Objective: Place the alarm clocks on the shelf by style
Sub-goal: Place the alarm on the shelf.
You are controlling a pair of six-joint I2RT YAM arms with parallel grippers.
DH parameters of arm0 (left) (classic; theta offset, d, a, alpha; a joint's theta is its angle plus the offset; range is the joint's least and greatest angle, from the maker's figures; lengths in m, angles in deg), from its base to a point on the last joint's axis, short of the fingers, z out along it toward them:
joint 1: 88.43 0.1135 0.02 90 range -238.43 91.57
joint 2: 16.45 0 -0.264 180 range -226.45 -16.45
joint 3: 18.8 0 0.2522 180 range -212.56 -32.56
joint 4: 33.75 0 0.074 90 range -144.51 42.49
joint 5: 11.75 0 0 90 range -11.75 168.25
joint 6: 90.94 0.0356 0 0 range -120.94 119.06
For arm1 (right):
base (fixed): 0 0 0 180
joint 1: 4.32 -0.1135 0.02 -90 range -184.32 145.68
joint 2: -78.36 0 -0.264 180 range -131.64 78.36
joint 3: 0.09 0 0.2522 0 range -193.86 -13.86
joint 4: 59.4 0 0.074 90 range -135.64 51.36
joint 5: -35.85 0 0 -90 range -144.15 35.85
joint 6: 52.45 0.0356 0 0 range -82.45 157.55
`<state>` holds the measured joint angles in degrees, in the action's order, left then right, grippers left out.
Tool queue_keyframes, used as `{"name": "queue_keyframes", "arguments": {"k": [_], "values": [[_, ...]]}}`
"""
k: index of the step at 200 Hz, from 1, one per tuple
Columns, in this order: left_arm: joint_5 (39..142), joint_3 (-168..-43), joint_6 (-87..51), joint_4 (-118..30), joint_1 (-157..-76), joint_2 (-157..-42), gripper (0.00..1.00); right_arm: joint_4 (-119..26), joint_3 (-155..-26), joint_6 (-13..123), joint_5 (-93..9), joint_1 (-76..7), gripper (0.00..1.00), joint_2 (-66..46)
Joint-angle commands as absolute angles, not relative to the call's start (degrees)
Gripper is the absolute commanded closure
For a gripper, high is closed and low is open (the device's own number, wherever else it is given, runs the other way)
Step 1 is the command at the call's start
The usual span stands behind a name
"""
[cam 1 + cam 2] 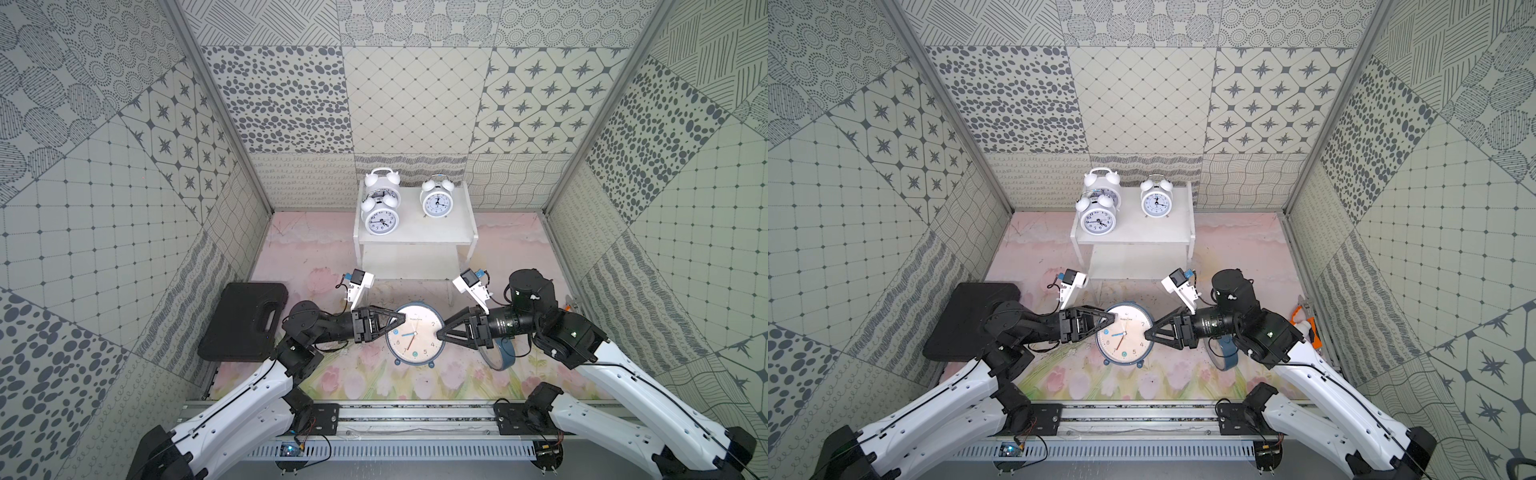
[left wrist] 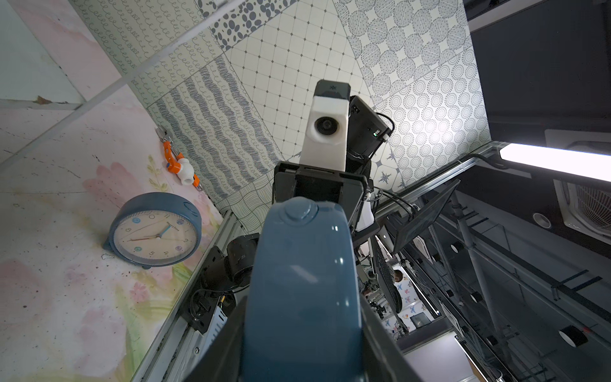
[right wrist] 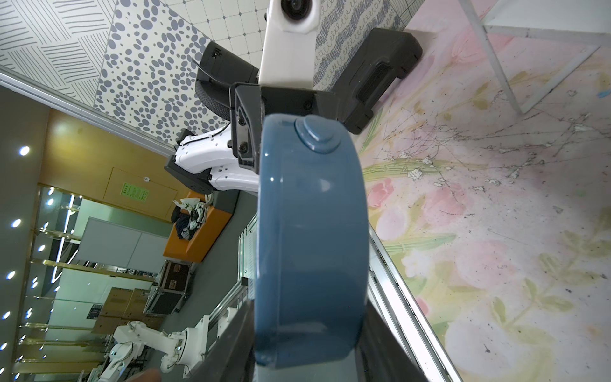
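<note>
A blue-cased alarm clock (image 1: 413, 336) with a cream face is held up above the table between both arms. My left gripper (image 1: 401, 320) is shut on its left rim, and the case (image 2: 304, 291) fills the gap between the fingers (image 2: 228, 337). My right gripper (image 1: 439, 332) is shut on the opposite rim, its fingers (image 3: 231, 337) lying against both sides of the case (image 3: 310, 248). A second blue clock (image 2: 155, 231) stands upright on the mat, half hidden under the right arm (image 1: 503, 353). Three white twin-bell clocks (image 1: 380, 220) (image 1: 384, 185) (image 1: 436, 201) stand on the top board of the white shelf (image 1: 415, 237).
A flat black case (image 1: 245, 320) lies at the left beside the left arm. An orange and white fitting (image 1: 1306, 320) sits at the right wall. Patterned walls close three sides. The arms' metal rail (image 1: 415, 415) runs along the front edge.
</note>
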<state>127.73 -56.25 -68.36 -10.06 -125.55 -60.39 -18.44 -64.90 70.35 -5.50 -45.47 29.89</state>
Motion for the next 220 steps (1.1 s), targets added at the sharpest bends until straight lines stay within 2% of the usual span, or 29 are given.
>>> {"name": "queue_keyframes", "arguments": {"k": [1, 23, 53, 61, 100, 152, 184, 220], "values": [[129.50, -57.31, -67.22, -8.79, -125.97, -60.46, 0.69, -22.03, -65.79, 69.38, -4.59, -45.37, 0.58, 29.92], [128.42, -57.11, -66.77, -9.76, -125.96, -60.57, 0.63, -22.85, -65.07, 69.80, -4.53, -45.44, 0.61, 30.20], [126.81, -56.83, -66.27, -10.72, -125.97, -60.19, 0.44, -23.16, -64.28, 69.76, -5.95, -45.40, 0.65, 31.22], [126.13, -56.92, -65.95, -11.43, -125.95, -60.05, 0.40, -23.01, -64.16, 69.59, -6.83, -45.38, 0.72, 31.60], [121.95, -57.44, -63.48, -17.08, -125.96, -58.21, 0.20, -21.70, -63.96, 68.59, -9.70, -45.38, 0.76, 32.26], [112.07, -58.13, -59.19, -29.82, -125.96, -53.46, 0.15, -18.86, -64.19, 66.49, -16.26, -45.42, 0.81, 35.05], [93.61, -59.89, -58.85, -50.29, -125.83, -46.67, 0.16, -19.42, -62.83, 65.41, -22.10, -45.50, 0.82, 38.37], [78.84, -59.89, -62.84, -67.91, -125.78, -37.17, 0.20, -25.62, -58.69, 64.95, -29.51, -45.98, 0.82, 44.02]]}}
